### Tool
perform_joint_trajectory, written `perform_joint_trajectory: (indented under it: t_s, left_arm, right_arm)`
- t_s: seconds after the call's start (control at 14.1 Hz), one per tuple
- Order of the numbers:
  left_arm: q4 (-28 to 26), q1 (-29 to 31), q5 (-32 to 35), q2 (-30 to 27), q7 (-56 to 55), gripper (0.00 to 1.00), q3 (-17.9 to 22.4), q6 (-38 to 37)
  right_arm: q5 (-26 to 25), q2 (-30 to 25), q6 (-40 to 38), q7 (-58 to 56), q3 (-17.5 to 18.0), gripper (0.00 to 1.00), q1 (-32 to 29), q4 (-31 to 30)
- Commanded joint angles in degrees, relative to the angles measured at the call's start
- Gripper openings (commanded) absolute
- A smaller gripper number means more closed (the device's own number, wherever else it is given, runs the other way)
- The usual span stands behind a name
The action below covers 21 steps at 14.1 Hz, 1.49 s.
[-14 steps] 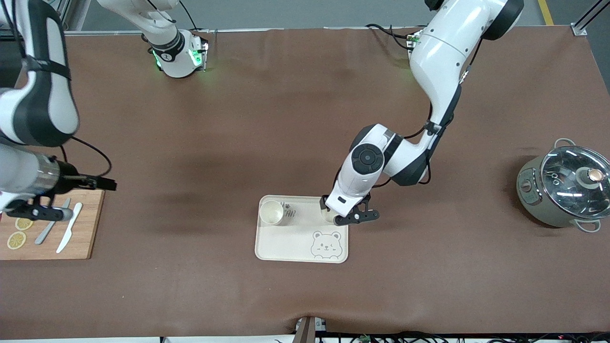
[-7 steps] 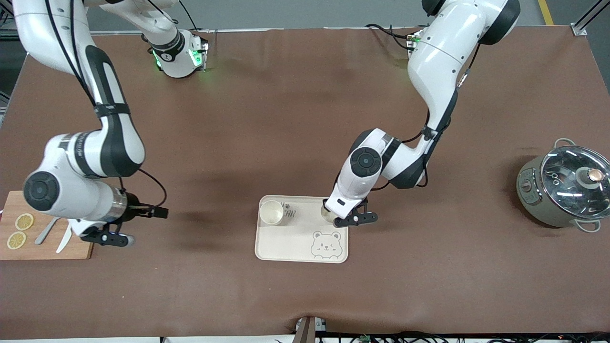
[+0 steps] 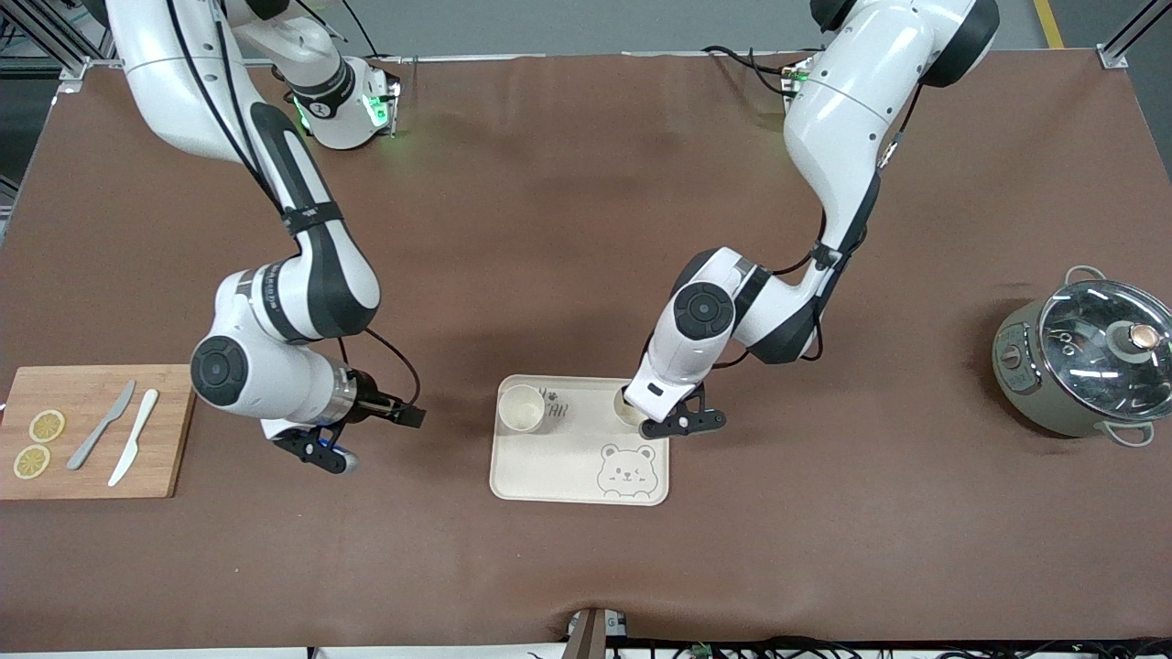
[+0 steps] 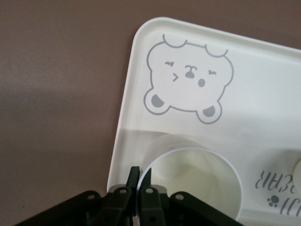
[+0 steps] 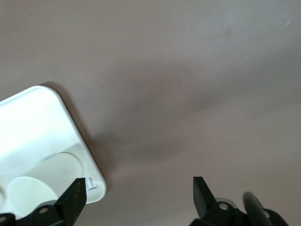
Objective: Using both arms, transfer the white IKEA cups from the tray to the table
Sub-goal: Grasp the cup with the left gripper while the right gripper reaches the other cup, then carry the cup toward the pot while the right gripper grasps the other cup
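Note:
A cream tray (image 3: 549,476) with a bear print lies mid-table. One white cup (image 3: 522,407) stands alone on its corner toward the right arm's end. The second white cup (image 3: 628,408) stands on the tray's corner toward the left arm's end. My left gripper (image 3: 635,419) is shut on this cup's rim, one finger inside and one outside, as the left wrist view shows of the gripper (image 4: 140,175) and cup (image 4: 197,183). My right gripper (image 3: 318,449) is open and empty over bare table between the cutting board and the tray. In the right wrist view (image 5: 138,193) it is beside a tray corner (image 5: 51,122).
A wooden cutting board (image 3: 169,430) with two lemon slices (image 3: 38,443), a grey knife (image 3: 101,437) and a white knife (image 3: 134,448) lies at the right arm's end. A grey-green pot (image 3: 1080,366) with a glass lid stands at the left arm's end.
The right arm has swung from over the cutting board toward the tray, gripper open. The left gripper has stayed on the cup at the tray, shifting only slightly.

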Motion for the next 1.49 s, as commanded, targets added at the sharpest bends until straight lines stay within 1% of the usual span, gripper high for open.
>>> perform_joint_trajectory:
  t_s: [0.0,0.14,0.21,0.36,0.5,0.64,0.71,0.78,0.92,1.07,1.21,1.28,1.42]
  left_arm:
    - [0.46,-0.46,2.15,-1.21,-0.17,0.00,0.42,0.20]
    - [0.46,0.07,2.24,-3.23,-0.08,0.00,0.42,-0.23]
    - [0.29,0.33,2.24,-4.37,-0.08,0.00,0.42,-0.76]
    - [0.20,0.77,2.15,-6.48,-0.16,0.00,0.33,-2.95]
    - [-0.24,2.35,2.24,-8.85,0.18,0.00,0.33,-4.27]
    - [-0.77,3.84,2.24,-11.75,1.76,0.00,0.33,-7.69]
    - [-2.08,4.89,2.24,-13.85,3.16,0.00,0.25,-9.71]
    - [-3.57,5.34,2.15,-16.14,4.39,0.00,0.24,-11.21]
    - [-6.38,8.32,2.06,-20.10,4.75,0.00,-0.37,-14.02]
    - [-10.07,9.73,1.71,-23.70,5.20,0.00,-0.37,-15.26]
    - [-15.33,12.45,0.57,-27.83,4.93,0.00,-0.46,-15.18]
    - [-17.88,14.20,-0.13,-29.68,5.02,0.00,-0.46,-15.18]
    - [-23.68,16.67,-1.45,-32.84,5.28,0.00,-0.46,-14.56]
  right_arm:
    - [1.49,1.15,-0.16,7.44,-0.46,1.00,3.51,1.52]
    - [1.23,1.94,0.10,12.36,-0.46,1.00,7.21,1.52]
    - [1.05,2.20,1.67,14.48,-0.54,1.00,8.70,1.52]
    - [1.31,2.64,8.51,15.90,-0.55,1.00,9.94,1.09]
    - [1.23,3.96,9.51,20.18,-0.55,1.00,12.49,1.08]
    - [0.79,5.54,10.30,22.05,-0.63,1.00,14.08,1.08]
    - [0.79,5.89,11.35,22.14,-0.63,0.95,14.08,1.00]
    - [0.87,5.90,12.23,22.14,-0.63,0.88,13.99,0.91]
    - [0.88,6.25,12.50,22.23,-0.63,0.65,13.99,0.73]
    - [1.05,6.51,12.50,22.23,-0.63,0.31,14.08,0.47]
    - [1.05,6.51,12.41,22.23,-0.63,0.02,14.08,0.38]
    - [1.31,6.51,12.32,22.23,-0.55,0.00,14.08,0.38]
    - [1.14,6.25,12.23,21.97,-0.63,0.00,13.91,0.99]
